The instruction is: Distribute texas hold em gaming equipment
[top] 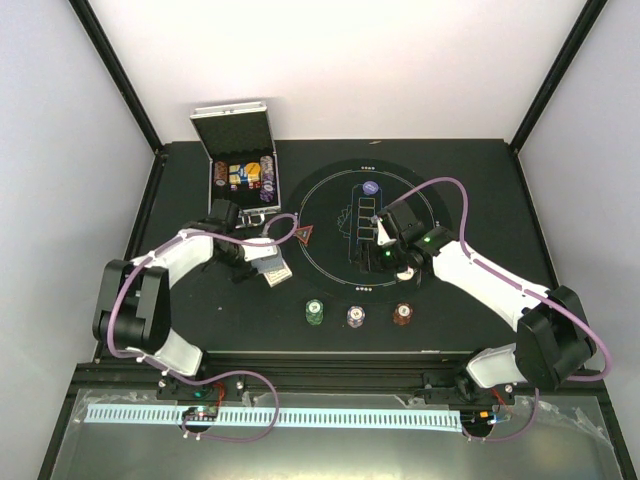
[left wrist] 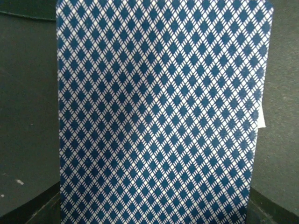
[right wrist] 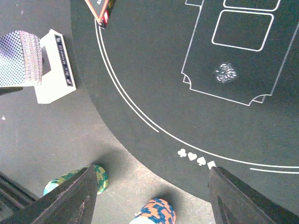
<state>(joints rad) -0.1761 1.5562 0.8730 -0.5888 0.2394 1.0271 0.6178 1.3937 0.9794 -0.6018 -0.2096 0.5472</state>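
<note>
My left gripper (top: 252,252) is shut on a deck of playing cards (top: 275,268) left of the round mat (top: 330,200). A blue diamond card back (left wrist: 159,116) fills the left wrist view and hides the fingers. The right wrist view shows the deck (right wrist: 21,58) tilted beside a white card box (right wrist: 53,70). My right gripper (top: 386,234) hangs open over the mat (right wrist: 163,70), its jaws (right wrist: 153,170) wide apart and empty. Below them stand a green chip stack (right wrist: 100,179) and an orange-blue one (right wrist: 156,212). Three chip stacks (top: 356,316) line the mat's near edge. A red triangle token (top: 302,236) lies on the mat's left rim.
The silver case (top: 240,165) stands open at the back left with more chips inside. A blue button (top: 371,187) lies near the top of the mat. A small white disc (top: 405,272) shows under the right arm.
</note>
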